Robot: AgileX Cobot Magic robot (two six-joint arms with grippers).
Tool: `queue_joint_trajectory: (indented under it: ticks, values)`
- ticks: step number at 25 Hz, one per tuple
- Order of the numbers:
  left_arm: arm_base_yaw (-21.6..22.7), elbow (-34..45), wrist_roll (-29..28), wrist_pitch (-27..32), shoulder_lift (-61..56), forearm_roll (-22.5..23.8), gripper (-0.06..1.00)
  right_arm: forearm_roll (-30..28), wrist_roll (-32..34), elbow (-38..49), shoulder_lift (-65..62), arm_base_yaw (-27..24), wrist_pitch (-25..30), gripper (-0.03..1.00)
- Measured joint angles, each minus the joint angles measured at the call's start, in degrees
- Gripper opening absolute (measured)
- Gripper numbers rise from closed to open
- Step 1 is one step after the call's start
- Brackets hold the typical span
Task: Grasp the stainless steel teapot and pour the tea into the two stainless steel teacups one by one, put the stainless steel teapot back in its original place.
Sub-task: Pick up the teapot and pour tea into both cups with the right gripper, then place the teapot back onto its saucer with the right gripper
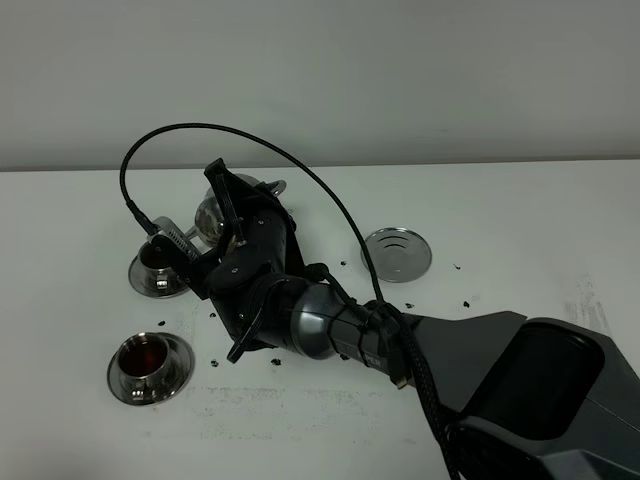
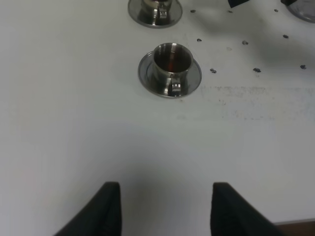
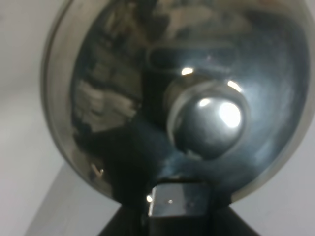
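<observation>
My right gripper [image 1: 232, 215] reaches across to the left and is shut on the stainless steel teapot [image 1: 212, 213], holding it tilted above the far teacup [image 1: 160, 265]. In the right wrist view the teapot's lid and knob [image 3: 204, 120] fill the frame, and the handle base [image 3: 177, 199] sits between my fingers. The near teacup [image 1: 150, 365] on its saucer holds red tea and also shows in the left wrist view [image 2: 171, 66]. The far teacup [image 2: 155, 9] is cut off by that view's edge. The round steel coaster [image 1: 397, 253] lies bare to the right. My left gripper [image 2: 165, 211] is open and empty over bare table.
Small dark specks [image 1: 465, 302] are scattered on the white table [image 1: 540, 230] around the coaster and cups. A black cable [image 1: 300, 165] arcs over the right arm. The right arm's body [image 1: 480, 360] covers the table's front right.
</observation>
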Motion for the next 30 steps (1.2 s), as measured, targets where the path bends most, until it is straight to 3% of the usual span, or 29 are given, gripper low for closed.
queue_joint_trajectory:
  ticks: [7,20,30]
  values:
    - [0.0,0.0,0.0,0.0,0.0,0.0,0.41,12.1,0.2,0.0,-4.6,-0.1,-0.2,0.20]
    - [0.0,0.0,0.0,0.0,0.0,0.0,0.41,49.6,0.2,0.0,-11.3,-1.8,2.2,0.20]
    - [0.0,0.0,0.0,0.0,0.0,0.0,0.41,64.0,0.0,0.0,-11.3,-4.3,6.0,0.20]
